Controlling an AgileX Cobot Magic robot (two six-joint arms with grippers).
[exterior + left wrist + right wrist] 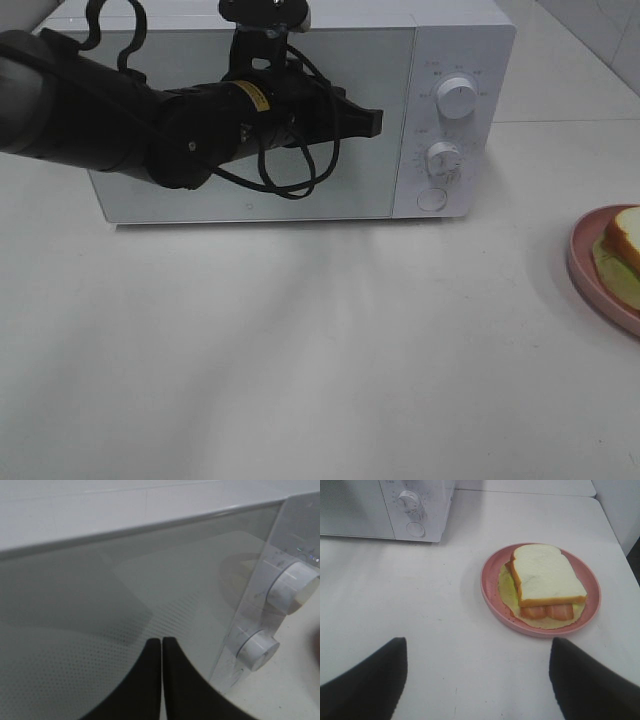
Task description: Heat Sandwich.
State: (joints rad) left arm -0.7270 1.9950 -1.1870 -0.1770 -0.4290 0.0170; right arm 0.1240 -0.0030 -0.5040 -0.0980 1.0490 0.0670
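Sandwich (547, 577) first: it lies on a pink plate (492, 592) on the white table (300, 350), at the right edge of the high view, where only part of the plate and a corner of the bread show. From the right wrist view it is whole: a white bread slice on top with a tan crust, reddish filling sticking out along one side, and pale green lettuce spread flat under it on the plate. The right gripper (477, 680) hangs above the bare table just short of the plate, its two dark fingers (367, 685) spread wide apart with nothing between them; neither touches the plate or the sandwich.

Farther back stands the white microwave (455, 40), its door (370, 195) closed. The control panel is on its right side, with two round knobs, an upper knob (457, 97) and a lower knob (443, 158), and a round button (432, 199) below them. The left arm reaches across the front of the door from the left. The left gripper (162, 645) has its two black fingers pressed together, holding nothing, with the tips close to the dotted glass near the door's right edge, just beside the panel. Whether the tips touch the glass cannot be told.
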